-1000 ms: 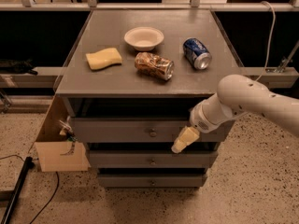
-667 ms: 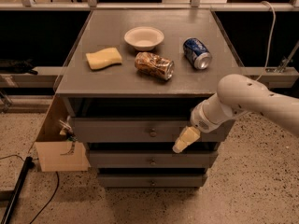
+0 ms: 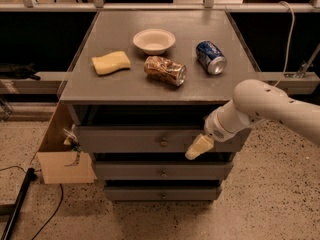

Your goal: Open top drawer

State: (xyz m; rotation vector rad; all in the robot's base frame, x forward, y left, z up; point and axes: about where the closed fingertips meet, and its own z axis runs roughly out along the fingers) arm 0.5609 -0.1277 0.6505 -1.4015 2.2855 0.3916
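The pincer (image 3: 199,147) hangs before the right end of the top drawer (image 3: 125,139), right of its knob (image 3: 163,143); its opening cannot be told. The drawer lies under the surface's (image 3: 125,87) front edge, long axis left-right, front facing the camera.

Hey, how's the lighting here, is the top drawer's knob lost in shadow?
Camera view: the cabinet top is evenly lit, a deep shadow lies under its edge above the top drawer, yet the knob shows; the gripper, right of the knob at the drawer front, is well lit.
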